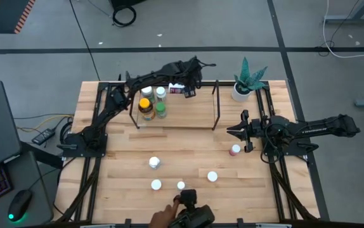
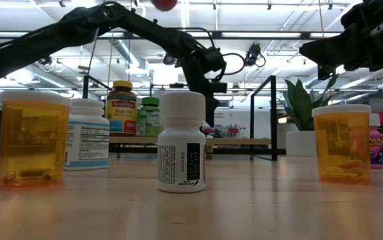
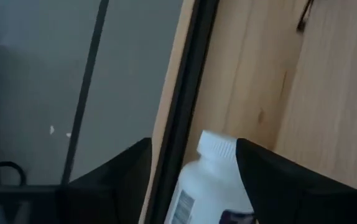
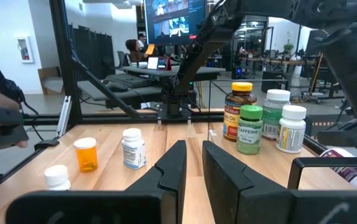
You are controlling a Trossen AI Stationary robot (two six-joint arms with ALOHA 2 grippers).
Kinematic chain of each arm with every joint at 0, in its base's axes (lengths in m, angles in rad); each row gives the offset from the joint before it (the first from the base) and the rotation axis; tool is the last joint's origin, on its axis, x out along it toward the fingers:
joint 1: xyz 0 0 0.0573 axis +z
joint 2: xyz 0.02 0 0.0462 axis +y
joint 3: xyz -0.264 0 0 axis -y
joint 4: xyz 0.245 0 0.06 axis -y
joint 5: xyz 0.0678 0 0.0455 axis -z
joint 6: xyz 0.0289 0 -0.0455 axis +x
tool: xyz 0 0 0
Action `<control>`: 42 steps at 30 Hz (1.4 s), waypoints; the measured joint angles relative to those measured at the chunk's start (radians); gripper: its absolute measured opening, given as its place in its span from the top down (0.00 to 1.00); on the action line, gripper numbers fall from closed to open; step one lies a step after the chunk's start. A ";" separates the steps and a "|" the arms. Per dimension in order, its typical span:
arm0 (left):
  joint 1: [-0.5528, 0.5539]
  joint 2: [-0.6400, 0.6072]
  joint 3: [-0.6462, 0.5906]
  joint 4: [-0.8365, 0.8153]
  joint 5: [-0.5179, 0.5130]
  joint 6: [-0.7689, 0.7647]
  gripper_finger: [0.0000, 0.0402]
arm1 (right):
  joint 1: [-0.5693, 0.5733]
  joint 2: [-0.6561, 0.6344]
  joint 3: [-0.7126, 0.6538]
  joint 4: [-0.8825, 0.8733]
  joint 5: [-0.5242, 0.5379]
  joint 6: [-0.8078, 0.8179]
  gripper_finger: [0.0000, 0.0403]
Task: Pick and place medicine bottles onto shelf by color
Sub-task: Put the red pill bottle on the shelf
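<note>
On the shelf [image 1: 188,119], a yellow-capped bottle [image 1: 145,106], a green-capped bottle [image 1: 161,109] and two white-capped bottles [image 1: 160,92] stand upright at its left end. A white bottle [image 3: 204,180], seemingly tilted, sits at the shelf's back edge. Five more [image 1: 155,163] stand before the shelf, one pink-bodied [image 1: 235,150].

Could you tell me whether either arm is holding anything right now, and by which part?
The left end effector is closing around a white-capped bottle but does not hold it yet, over the shelf. The right end effector holds nothing.

A robotics lab or open workshop: a grey concrete floor [image 1: 188,38] with loose cables surrounds the wooden table [image 1: 188,158], ceiling strip lights [image 2: 178,33] run overhead, and desks with monitors [image 4: 166,15] fill the upper background.
</note>
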 joint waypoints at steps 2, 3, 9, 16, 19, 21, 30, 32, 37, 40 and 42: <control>0.000 0.006 0.000 -0.029 -0.005 0.024 0.42 | 0.000 0.000 0.000 0.000 0.000 0.000 0.85; 0.000 0.007 0.000 -0.040 -0.004 0.032 0.43 | 0.000 0.000 0.000 0.000 0.000 0.000 0.85; 0.002 0.007 0.000 -0.107 0.012 0.084 0.47 | 0.000 0.000 0.000 0.000 0.000 0.000 0.85; 0.003 0.025 -0.002 -0.093 0.019 0.085 0.48 | 0.000 0.000 0.000 0.000 0.000 0.000 0.85; 0.003 0.030 -0.001 -0.064 0.023 0.090 0.47 | 0.000 0.000 0.000 0.000 0.000 0.000 0.85; 0.003 0.030 -0.002 -0.054 0.024 0.099 0.47 | 0.000 0.000 0.000 0.000 0.000 0.000 0.85; 0.018 0.031 -0.002 -0.084 0.049 0.106 0.49 | 0.000 0.000 0.000 0.000 0.000 0.000 0.85; 0.020 0.031 -0.002 -0.095 0.054 0.115 0.49 | 0.000 0.000 0.000 0.000 0.000 0.000 0.85; 0.017 0.031 -0.002 -0.096 0.059 0.131 0.49 | 0.000 0.000 0.000 0.000 0.000 0.000 0.85; 0.017 0.044 -0.001 -0.096 0.062 0.135 0.49 | 0.000 0.000 0.000 0.000 0.000 0.000 0.85; 0.017 0.054 -0.003 -0.095 0.060 0.131 0.48 | 0.000 0.000 0.000 0.000 0.000 0.000 0.85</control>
